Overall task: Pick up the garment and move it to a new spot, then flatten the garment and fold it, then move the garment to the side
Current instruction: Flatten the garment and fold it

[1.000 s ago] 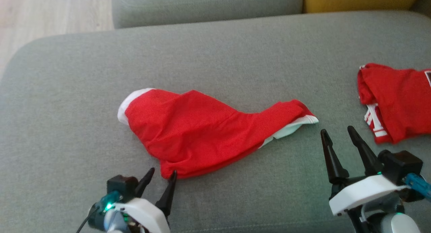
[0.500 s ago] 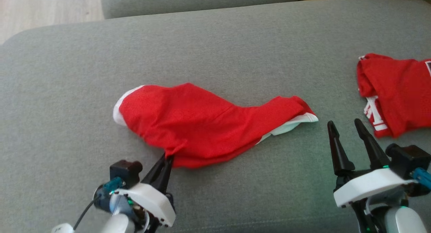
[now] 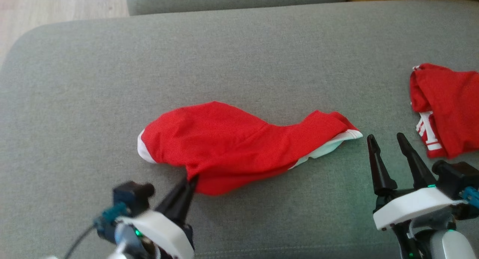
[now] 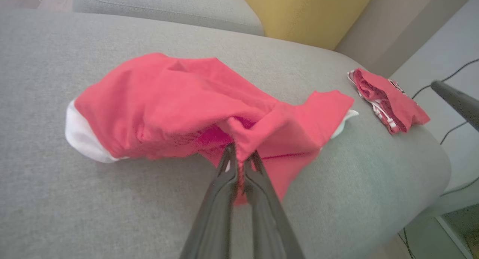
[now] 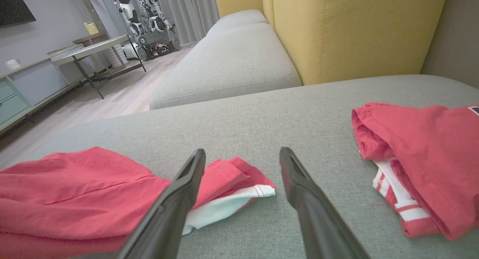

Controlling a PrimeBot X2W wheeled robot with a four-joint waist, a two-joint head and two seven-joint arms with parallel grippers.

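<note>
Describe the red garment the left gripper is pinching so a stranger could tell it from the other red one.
On the broad grey sofa cushion, look to the middle: a long red garment lies there. The left gripper is shut on its near edge, and it shows white at both ends, unlike the bunched, white-striped red garment at the cushion's right.

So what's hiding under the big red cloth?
White fabric peeks out beneath the red garment at its right end, on the grey cushion. Whatever else lies under it is covered.
</note>
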